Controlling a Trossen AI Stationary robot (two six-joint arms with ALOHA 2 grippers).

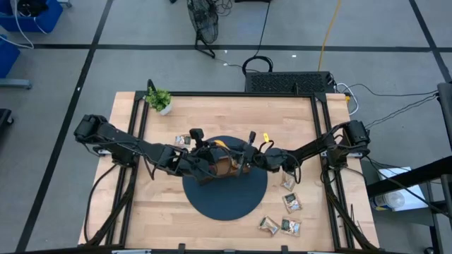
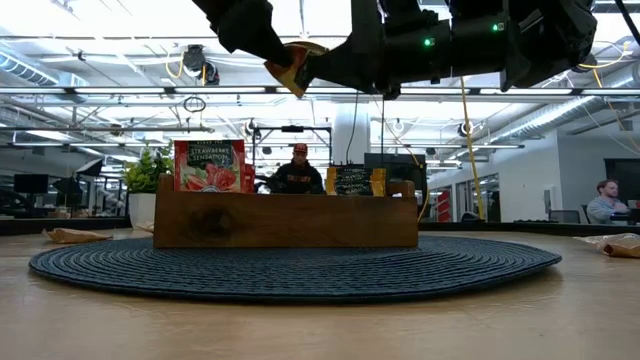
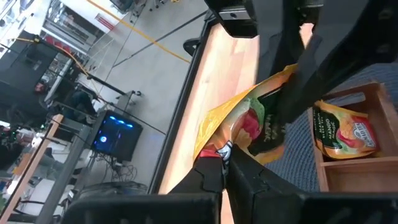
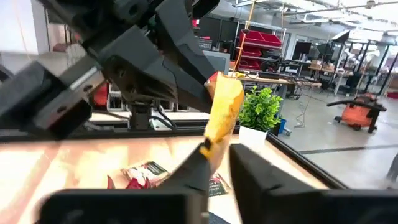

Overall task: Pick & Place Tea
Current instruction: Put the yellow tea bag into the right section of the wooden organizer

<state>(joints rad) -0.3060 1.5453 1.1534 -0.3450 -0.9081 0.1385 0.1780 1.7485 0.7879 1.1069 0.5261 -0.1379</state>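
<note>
orange tea sachet (image 4: 224, 115) pinched between both end effectors, above wooden tray (image 2: 285, 222)

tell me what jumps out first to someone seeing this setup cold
Both arms meet over the middle of the table, above the wooden tray on a round dark mat: the left tool and right tool both pinch one orange tea sachet in mid-air. In the low view, a red sachet stands upright at one end of the tray. Loose sachets lie on the table's right side.
</note>
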